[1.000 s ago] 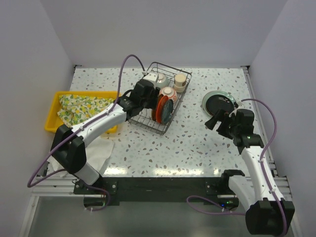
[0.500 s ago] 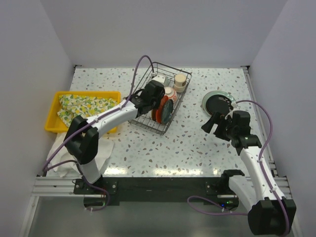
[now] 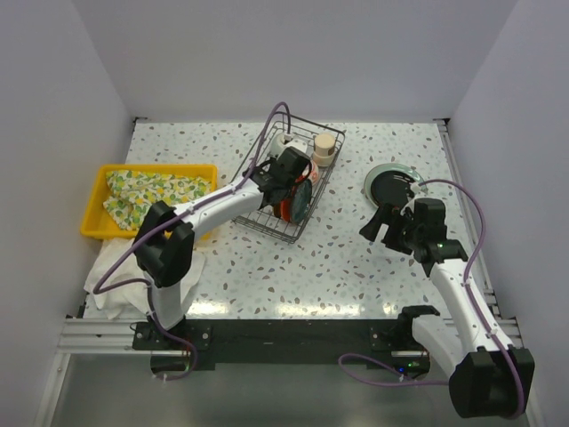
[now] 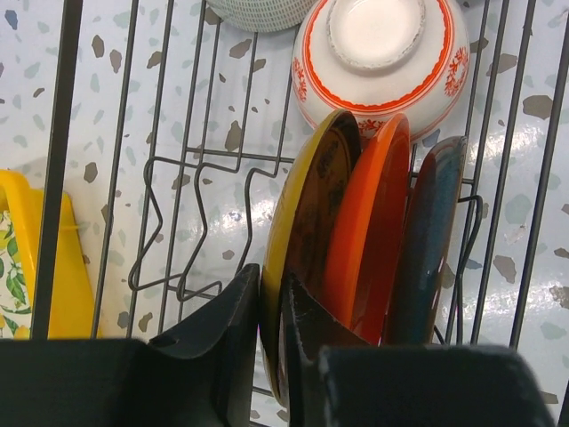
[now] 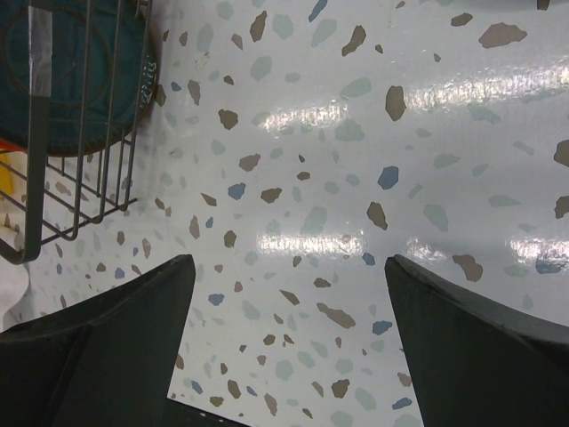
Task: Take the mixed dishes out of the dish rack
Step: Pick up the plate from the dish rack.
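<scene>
White shells and black joints showed on the left arm (image 3: 209, 209) and right arm (image 3: 460, 289); purple cables (image 3: 260, 142) looped off both; the left gripper (image 4: 271, 280) was matte black.

overhead, 2 wrists share dish rack (image 3: 263, 230)

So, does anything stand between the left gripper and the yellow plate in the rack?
Nothing visible does. The left gripper has a finger on each side of the rim of the yellow plate. The orange plate stands just beside it in the dish rack, near one finger.
</scene>
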Available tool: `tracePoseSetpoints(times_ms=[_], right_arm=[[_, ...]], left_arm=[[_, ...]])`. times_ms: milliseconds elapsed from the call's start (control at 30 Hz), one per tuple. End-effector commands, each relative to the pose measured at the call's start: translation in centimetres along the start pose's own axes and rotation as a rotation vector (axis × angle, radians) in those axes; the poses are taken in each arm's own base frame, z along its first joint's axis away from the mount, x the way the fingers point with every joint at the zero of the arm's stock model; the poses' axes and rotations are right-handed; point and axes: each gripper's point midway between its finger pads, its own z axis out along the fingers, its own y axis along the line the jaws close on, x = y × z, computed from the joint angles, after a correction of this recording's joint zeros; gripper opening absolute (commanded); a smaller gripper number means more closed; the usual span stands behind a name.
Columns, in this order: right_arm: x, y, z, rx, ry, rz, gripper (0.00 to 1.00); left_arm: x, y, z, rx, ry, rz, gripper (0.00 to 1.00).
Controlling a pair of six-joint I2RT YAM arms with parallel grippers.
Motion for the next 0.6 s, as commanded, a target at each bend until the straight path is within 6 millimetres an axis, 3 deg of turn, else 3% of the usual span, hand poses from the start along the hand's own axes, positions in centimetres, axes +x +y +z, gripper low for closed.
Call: tracePoseSetpoints(times_ms=[0,267,567], right_arm=[[-0.6,0.6,-0.1,-0.025,-0.019,-0.038,0.93],[-0.3,0.5,-0.1,-0.023,-0.012,-0.035,0.93],[-0.4,0.9,-0.1,-0.038,-0.008,-0.03,0.93]], left_arm=[[-2.0,0.9,-0.5,-0.066,-0.038,-0.003,0.16],[-3.8,1.1,-1.9,-0.079,-0.07,-0.002,0.0],[-5.2,2.8,-4.5,-0.103,-0.111,0.007,0.0]])
